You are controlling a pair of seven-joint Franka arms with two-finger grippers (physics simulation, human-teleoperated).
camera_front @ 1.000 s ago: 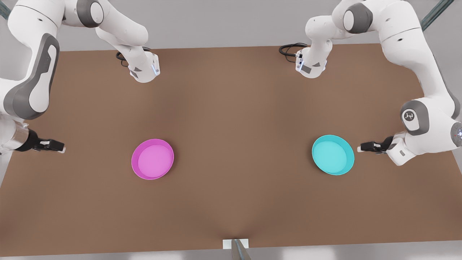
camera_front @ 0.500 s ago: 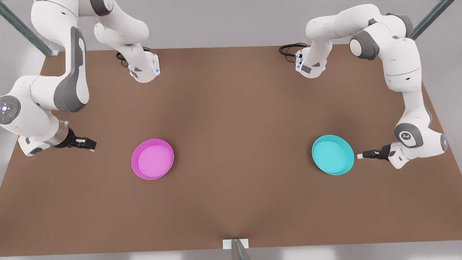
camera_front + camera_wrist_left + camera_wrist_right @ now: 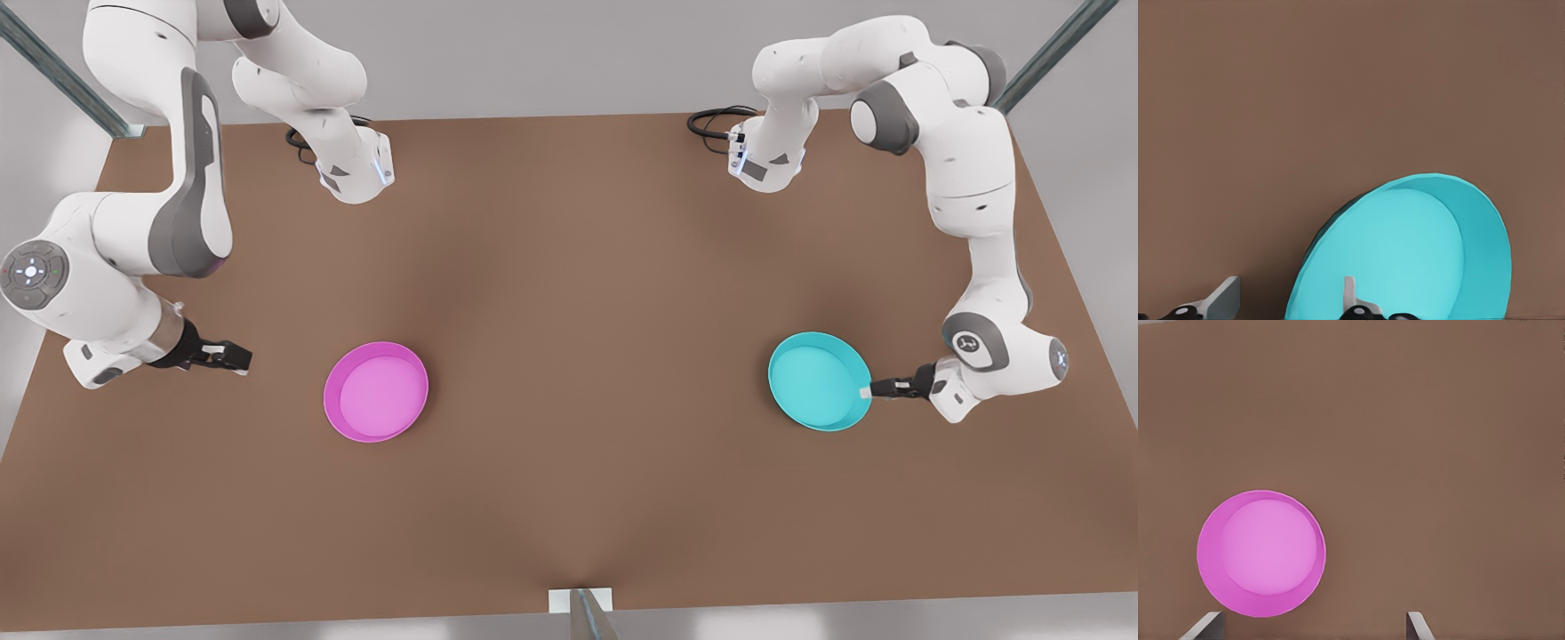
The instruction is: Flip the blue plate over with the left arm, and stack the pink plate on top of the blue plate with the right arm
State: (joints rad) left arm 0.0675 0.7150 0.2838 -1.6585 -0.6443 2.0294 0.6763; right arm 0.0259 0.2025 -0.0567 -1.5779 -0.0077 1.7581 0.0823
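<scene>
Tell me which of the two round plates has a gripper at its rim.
The turquoise-blue round plate: the left gripper straddles its rim. The magenta-pink plate lies apart from the right gripper.

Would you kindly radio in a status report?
Left gripper open at blue plate rim, one finger inside. Right gripper open, short of pink plate. Both plates upright, apart.

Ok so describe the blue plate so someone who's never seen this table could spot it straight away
On the brown table, look toward the front view's right, where the left gripper reaches in, open, one finger over the rim and one outside. The blue plate is the round, shallow turquoise dish lying open side up there. The only other dish, the pink plate, is magenta and sits apart on the front view's left.
</scene>
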